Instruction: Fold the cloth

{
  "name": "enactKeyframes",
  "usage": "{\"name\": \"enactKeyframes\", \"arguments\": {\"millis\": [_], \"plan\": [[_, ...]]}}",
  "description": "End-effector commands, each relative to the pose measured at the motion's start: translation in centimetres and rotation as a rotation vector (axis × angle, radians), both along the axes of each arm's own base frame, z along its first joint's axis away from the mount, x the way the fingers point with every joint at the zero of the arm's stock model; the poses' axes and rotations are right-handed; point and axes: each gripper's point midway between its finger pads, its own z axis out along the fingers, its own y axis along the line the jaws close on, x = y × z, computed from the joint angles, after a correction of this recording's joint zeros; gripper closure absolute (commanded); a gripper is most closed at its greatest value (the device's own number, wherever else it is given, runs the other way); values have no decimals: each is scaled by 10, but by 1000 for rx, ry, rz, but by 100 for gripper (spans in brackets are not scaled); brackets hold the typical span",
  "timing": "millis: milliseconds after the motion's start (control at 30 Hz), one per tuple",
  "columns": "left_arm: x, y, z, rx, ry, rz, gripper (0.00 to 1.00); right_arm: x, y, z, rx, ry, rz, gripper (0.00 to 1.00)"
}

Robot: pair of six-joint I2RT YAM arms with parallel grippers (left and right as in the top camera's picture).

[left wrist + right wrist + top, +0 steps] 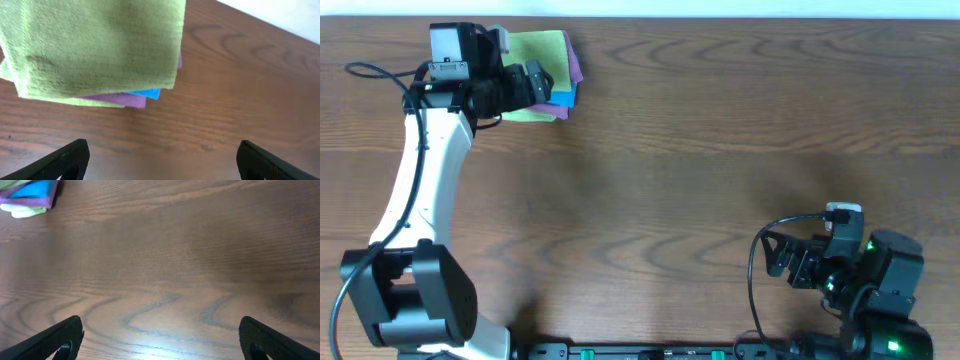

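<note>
While the left tool [536,84] hangs at one edge of the green cloth [540,50], its fingers spread wide with nothing between them, I see that cloth lying flat and already doubled over. It sits on top of a purple cloth [125,99] and a blue cloth [149,93], whose edges peek out beneath it, all on the wooden desk [700,150]. The right tool [778,258] sits well apart from the green cloth, diagonally across the bare wood, also wide and empty. The green cloth looks like soft, nubby towelling: light, limp and not slippery, so I expect it to sag and drape when lifted. I would pinch a free corner of its top layer only, since a deeper bite could drag the purple and blue pieces along.
</note>
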Motion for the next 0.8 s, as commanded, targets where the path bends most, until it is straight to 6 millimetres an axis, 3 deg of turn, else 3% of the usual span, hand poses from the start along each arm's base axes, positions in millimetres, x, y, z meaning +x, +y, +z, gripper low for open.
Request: {"name": "enactKeyframes", "arguments": {"millis": [0, 167, 433, 767], "plan": [[-13, -4, 31, 28, -65, -65, 5, -1, 0, -1, 9, 2, -4, 1], [-40, -2, 48, 73, -109, -80, 5, -1, 0, -1, 9, 2, -4, 1], [-103, 0, 54, 169, -302, -70, 5, -1, 0, -1, 9, 2, -4, 1], [-201, -1, 24, 301, -503, -155, 5, -1, 0, -1, 9, 2, -4, 1]]}}
